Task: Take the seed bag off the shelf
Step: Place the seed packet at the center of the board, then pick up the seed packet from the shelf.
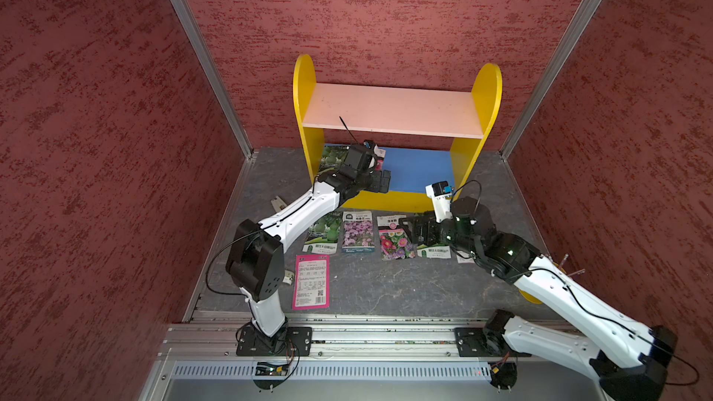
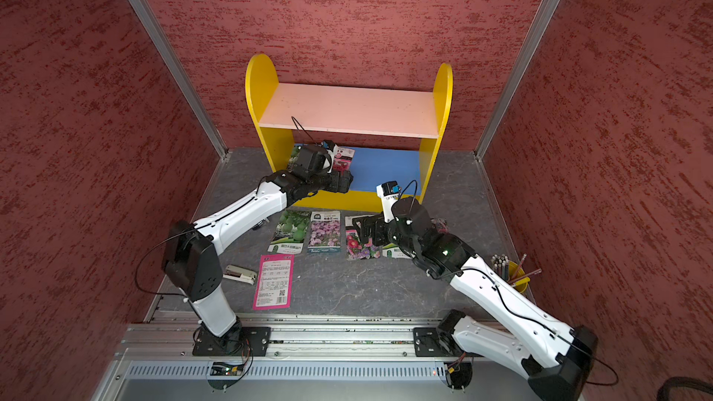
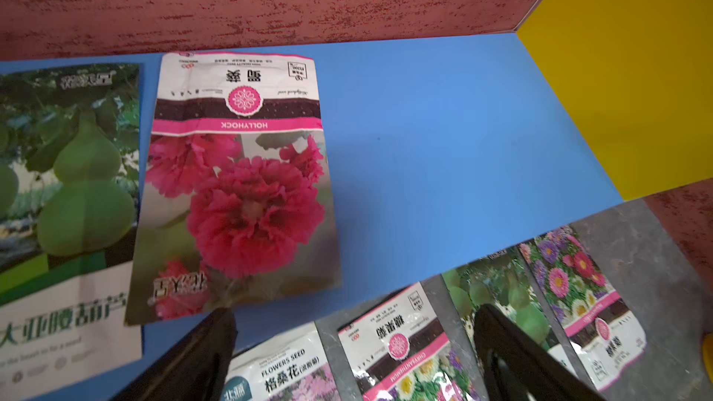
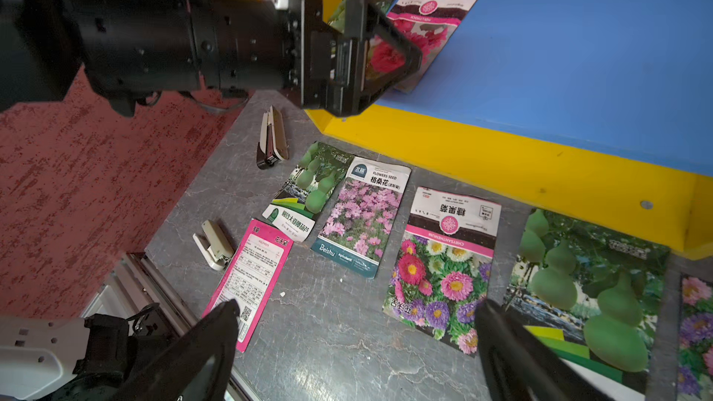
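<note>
The shelf [image 1: 393, 109], yellow-sided with a pink upper board, stands at the worktop's back edge. At the left end of its blue lower board lie a gourd bag [image 3: 69, 187] and, just beside it, a hollyhock bag [image 3: 239, 187], both flat.

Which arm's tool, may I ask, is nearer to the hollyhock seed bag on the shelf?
Left. The left tool stands open at the edge of the hollyhock seed bag; the right tool is open over the table, in front of the shelf.
</note>
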Tool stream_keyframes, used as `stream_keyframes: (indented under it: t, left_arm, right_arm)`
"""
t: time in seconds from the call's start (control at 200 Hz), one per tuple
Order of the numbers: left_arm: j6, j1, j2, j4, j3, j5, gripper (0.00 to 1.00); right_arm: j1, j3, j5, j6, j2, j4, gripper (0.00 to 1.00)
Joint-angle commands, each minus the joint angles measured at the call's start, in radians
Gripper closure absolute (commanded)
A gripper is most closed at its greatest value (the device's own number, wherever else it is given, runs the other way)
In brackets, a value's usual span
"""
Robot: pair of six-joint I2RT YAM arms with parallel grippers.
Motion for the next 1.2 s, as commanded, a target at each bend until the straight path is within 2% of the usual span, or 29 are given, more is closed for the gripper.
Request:
stream_keyframes:
  t: [0.0,0.326,0.556,0.802,1.192]
  left_arm:
    - [0.059,0.018,0.054,-0.009,0.060,-0.041,0.00]
    - [0.110,0.031,0.174,0.055,0.149,-0.128,0.00]
    - [0.102,0.067,0.247,0.041,0.234,-0.110,0.00]
    - [0.104,0.072,0.293,0.008,0.263,-0.095,0.00]
    - [0.077,0.040,0.270,-0.056,0.237,-0.056,0.00]
  right_arm:
    - [0.020,-0.015,0.038,0.019,-0.014,0.056,0.01]
    - [0.060,-0.059,0.058,0.022,0.002,0.090,0.02]
    - [0.064,-0.073,0.064,0.019,-0.004,0.080,0.01]
    - [0.067,-0.087,0.074,0.021,-0.007,0.071,0.02]
    - [0.067,-0.105,0.075,0.025,-0.003,0.074,0.02]
